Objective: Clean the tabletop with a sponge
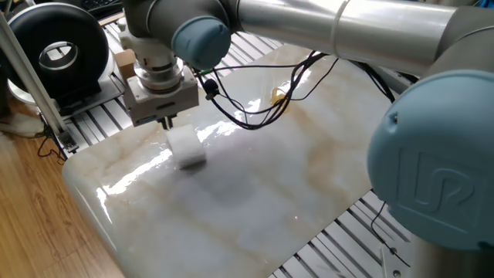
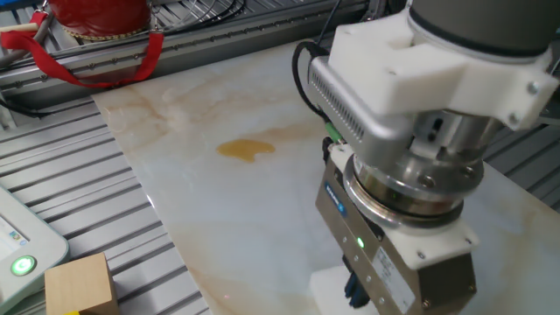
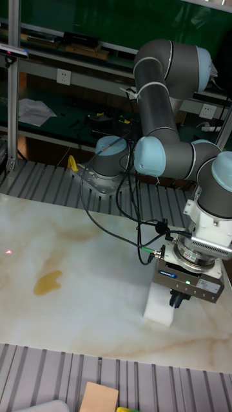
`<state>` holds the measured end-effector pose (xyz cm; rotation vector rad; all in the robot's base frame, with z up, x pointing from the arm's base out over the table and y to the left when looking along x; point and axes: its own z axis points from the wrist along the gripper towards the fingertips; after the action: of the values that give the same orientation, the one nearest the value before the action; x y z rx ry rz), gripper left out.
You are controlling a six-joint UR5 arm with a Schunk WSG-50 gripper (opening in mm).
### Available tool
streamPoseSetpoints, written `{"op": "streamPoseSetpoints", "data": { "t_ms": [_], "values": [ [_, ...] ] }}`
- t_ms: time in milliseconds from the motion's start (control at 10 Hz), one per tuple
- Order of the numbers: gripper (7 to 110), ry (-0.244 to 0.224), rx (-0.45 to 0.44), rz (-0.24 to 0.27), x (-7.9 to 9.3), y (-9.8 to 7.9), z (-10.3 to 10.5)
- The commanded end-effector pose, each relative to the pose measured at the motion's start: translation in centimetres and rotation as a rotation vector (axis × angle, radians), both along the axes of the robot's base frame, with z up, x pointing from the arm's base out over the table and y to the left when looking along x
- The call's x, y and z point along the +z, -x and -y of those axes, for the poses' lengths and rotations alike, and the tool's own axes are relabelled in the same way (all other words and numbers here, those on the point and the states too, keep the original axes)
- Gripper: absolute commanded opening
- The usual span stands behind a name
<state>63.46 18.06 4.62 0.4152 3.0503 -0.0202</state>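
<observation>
The gripper (image 3: 176, 300) hangs right over the sponge (image 3: 160, 305), which lies on the tabletop (image 3: 84, 257) well apart from the amber stain (image 3: 48, 281). Its fingers are nearly closed.

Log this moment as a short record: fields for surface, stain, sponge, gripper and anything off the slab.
surface: glossy white marble-look tabletop with beige veins
stain: small amber puddle, not yet wiped, apart from the sponge
sponge: small white foam block lying flat on the tabletop
gripper: two-finger gripper directly above the sponge, dark fingers at its top edge; nearly shut
off-slab: tan wooden block on the ribbed grey frame
</observation>
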Motion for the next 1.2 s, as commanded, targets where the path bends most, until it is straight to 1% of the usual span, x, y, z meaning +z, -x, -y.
{"op": "streamPoseSetpoints", "data": {
  "t_ms": [0,100,200,400,500,600,700,800,900,1000,1100],
  "values": [
    [7,0.015,-0.037,-0.037,-0.1,1.4,1.1],
    [7,0.013,-0.033,-0.039,-0.2,1.6,1.4],
    [7,-0.010,-0.029,-0.033,-0.5,1.5,1.2],
    [7,-0.010,-0.031,-0.033,-0.3,1.3,1.4],
    [7,-0.006,-0.023,-0.024,-0.3,1.1,1.5],
    [7,0.059,0.005,0.022,-0.1,-0.1,3.1],
    [7,0.084,-0.014,0.025,-0.1,-0.1,3.8],
    [7,0.072,-0.036,0.025,-0.1,-0.1,3.5],
    [7,0.055,-0.036,0.074,0.0,-1.3,3.1],
    [7,0.075,-0.008,0.120,0.2,-2.5,3.5],
    [7,0.078,-0.014,0.119,0.2,-2.5,3.6]
  ]
}}
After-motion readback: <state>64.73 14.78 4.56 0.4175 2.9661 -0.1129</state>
